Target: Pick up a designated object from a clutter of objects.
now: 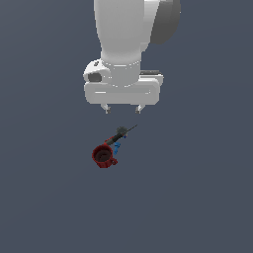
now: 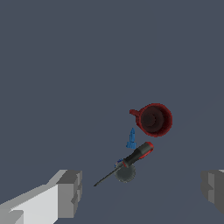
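Note:
The thin black rod point(image 1: 120, 134) lies flat on the dark grey floor, with its thin tip toward the exterior view's right. In the wrist view the rod point(image 2: 131, 159) shows a black handle with a red band and red end. A dark red mug point(image 1: 102, 156) stands upright beside the handle end, also in the wrist view point(image 2: 165, 125). A tiny blue piece point(image 1: 117, 147) point(image 2: 131, 139) lies between mug and rod. A small grey round thing point(image 1: 121, 130) point(image 2: 126, 173) touches the rod's shaft. My gripper point(image 1: 122, 109) point(image 2: 142, 192) is open and empty, hanging well above the clutter.
The floor point(image 1: 197, 188) is plain dark grey all around the small group. The white arm point(image 1: 126, 39) fills the upper middle of the exterior view. Both grey fingertips point(image 2: 71, 192) frame the wrist view's edges.

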Controlling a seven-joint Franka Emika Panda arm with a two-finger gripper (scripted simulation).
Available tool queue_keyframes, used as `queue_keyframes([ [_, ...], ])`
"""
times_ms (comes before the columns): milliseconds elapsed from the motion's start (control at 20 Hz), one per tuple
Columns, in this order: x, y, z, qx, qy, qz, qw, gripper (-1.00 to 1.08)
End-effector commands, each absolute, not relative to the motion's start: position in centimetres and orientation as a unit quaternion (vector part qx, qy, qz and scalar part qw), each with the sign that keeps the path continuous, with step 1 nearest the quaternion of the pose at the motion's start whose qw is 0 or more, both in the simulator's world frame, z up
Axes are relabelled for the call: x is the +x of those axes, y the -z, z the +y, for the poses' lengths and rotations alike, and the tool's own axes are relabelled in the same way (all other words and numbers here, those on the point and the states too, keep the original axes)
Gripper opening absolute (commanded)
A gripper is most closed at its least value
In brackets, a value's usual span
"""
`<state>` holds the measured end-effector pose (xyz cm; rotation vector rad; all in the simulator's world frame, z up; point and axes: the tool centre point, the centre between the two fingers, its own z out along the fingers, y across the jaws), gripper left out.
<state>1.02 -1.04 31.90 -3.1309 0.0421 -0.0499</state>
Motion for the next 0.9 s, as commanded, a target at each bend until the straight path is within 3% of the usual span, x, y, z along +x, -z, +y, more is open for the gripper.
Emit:
queue_keyframes([
  [0,1.0,-31.9,-1.0,-1.000,0.016,0.013,0.005,1.00],
  [850,0.1,-29.7,-3.4,-0.999,-0.009,0.040,-0.005,1.00],
])
